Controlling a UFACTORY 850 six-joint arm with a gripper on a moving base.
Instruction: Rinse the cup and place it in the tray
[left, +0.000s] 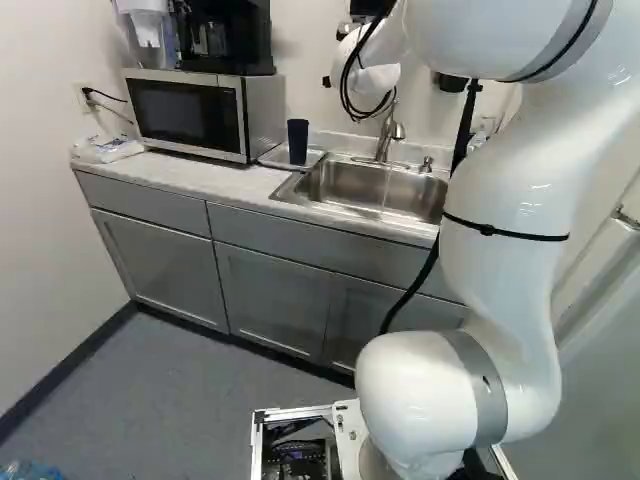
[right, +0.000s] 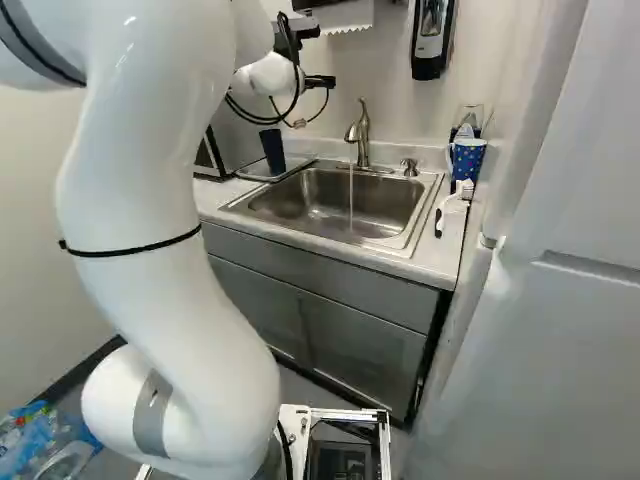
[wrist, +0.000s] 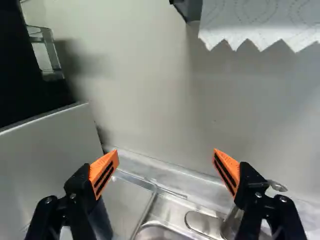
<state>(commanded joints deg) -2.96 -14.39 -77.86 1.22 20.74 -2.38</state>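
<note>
My gripper (right: 320, 82) hangs above the counter, left of the faucet and higher than the cup in the right base view. In the wrist view the gripper (wrist: 165, 151) is open, with only wall and counter seen beyond the gap. The dark cup (left: 298, 141) appears upright on the tray (left: 270, 158), beside the microwave. Part of the cup (wrist: 101, 220) shows behind one finger, below the gripper and not between the pads; the clear-rimmed tray (wrist: 127, 202) lies next to it. Water runs from the faucet (right: 358, 130) into the sink (right: 325, 200).
The microwave (left: 190, 112) stands left of the tray, with a black coffee machine (left: 225, 35) on top. Right of the sink are a blue patterned mug (right: 467, 160) and a brush (right: 452, 200). A paper towel (wrist: 260, 22) and a soap dispenser (right: 432, 35) hang on the wall.
</note>
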